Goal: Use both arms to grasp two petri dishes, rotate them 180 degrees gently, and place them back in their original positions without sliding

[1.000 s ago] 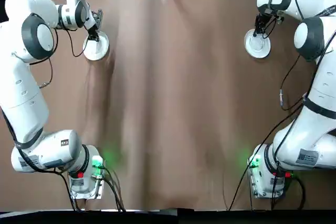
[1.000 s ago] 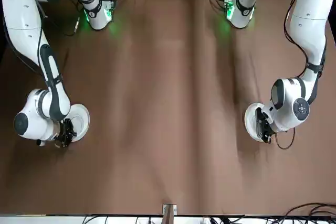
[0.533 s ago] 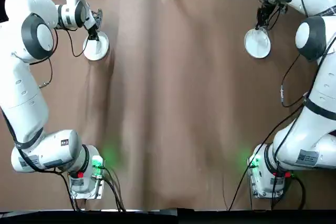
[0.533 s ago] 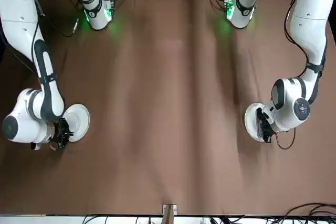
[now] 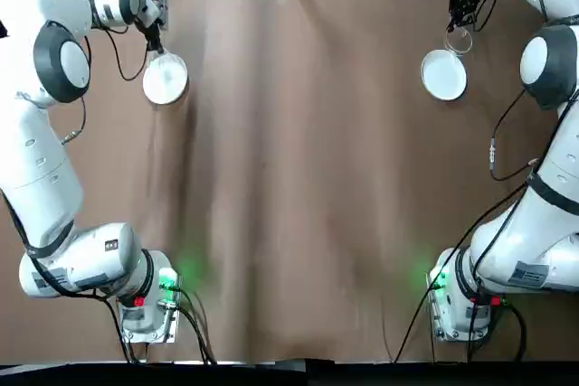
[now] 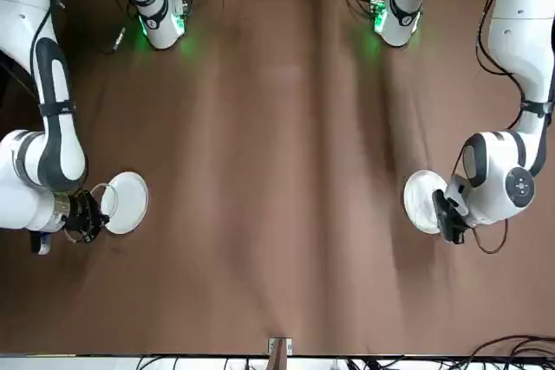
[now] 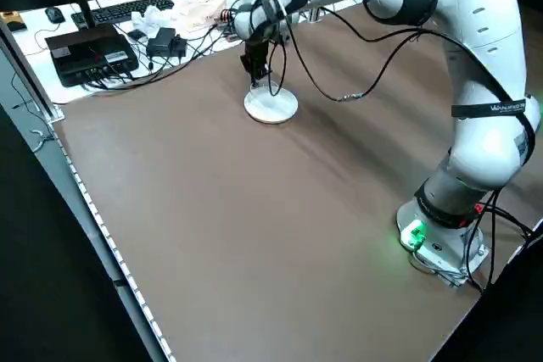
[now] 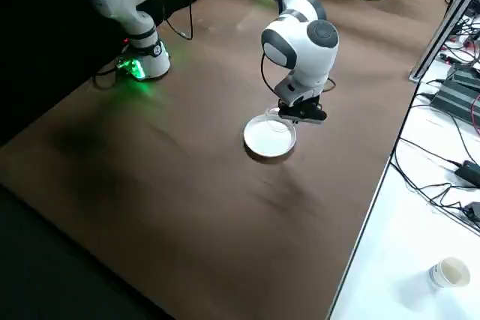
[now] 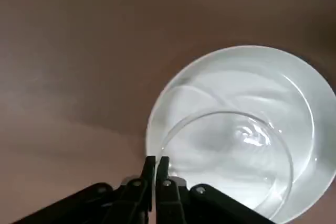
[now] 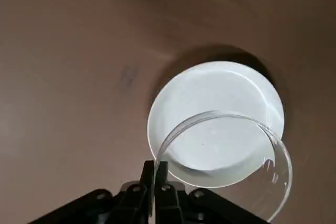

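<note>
Two petri dishes hang in the air, each pinched at its rim. My left gripper (image 9: 156, 160) is shut on one clear petri dish (image 9: 227, 165), held a little above its white disc (image 9: 247, 77). In the top view the left gripper (image 5: 155, 39) sits just beyond that disc (image 5: 165, 79), at the far left. My right gripper (image 10: 155, 165) is shut on the other petri dish (image 10: 226, 156), which overhangs its white disc (image 10: 210, 103). From above, the right gripper (image 5: 459, 10) holds the dish (image 5: 459, 41) beyond the disc (image 5: 444, 74), at the far right.
Both arm bases (image 5: 149, 300) (image 5: 461, 300) glow green at the near edge. Cables and electronics (image 7: 93, 48) lie past the far edge on a white bench. A paper cup (image 8: 448, 271) stands on that bench off the table's right side. Brown cloth covers the table (image 5: 298, 178).
Both grippers rose off the white discs with the dishes and drifted toward the far edge. The right one lifted first; the left followed in the last half second.
</note>
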Tool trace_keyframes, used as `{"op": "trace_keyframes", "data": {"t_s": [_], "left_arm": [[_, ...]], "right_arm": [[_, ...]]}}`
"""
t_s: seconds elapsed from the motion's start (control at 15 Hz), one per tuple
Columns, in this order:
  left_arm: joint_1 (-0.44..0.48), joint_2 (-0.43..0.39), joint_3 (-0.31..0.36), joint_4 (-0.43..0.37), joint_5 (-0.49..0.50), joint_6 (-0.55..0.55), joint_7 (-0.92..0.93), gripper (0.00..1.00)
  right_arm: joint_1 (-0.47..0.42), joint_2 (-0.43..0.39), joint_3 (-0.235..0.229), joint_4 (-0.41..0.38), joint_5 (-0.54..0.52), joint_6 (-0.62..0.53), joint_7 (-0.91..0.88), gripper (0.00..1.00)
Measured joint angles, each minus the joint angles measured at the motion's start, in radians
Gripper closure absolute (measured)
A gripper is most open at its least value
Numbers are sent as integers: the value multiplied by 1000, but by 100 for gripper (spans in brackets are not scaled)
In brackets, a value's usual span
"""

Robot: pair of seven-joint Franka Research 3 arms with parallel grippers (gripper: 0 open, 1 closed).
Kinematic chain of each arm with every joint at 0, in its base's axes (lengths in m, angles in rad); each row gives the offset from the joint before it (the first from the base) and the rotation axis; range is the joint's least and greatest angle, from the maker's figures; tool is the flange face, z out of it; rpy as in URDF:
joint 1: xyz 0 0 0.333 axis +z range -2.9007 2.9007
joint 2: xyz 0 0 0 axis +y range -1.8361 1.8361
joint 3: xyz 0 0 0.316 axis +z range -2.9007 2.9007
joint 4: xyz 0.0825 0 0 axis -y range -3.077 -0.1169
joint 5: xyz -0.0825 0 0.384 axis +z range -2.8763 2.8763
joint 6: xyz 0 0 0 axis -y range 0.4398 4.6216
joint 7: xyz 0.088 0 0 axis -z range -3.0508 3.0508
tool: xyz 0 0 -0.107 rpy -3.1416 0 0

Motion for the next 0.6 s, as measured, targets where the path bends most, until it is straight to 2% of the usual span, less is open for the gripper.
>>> {"op": "trace_keyframes", "data": {"t_s": [0.13, 0.6], "left_arm": [[2, -12, 3, 10, 0, -16, -117, 96], [-6, -51, -4, 14, 0, -96, -728, 96]], "right_arm": [[0, -2, 0, 4, 2, 0, -56, 96], [-15, -2, -1, 29, 7, -46, -299, 96]]}}
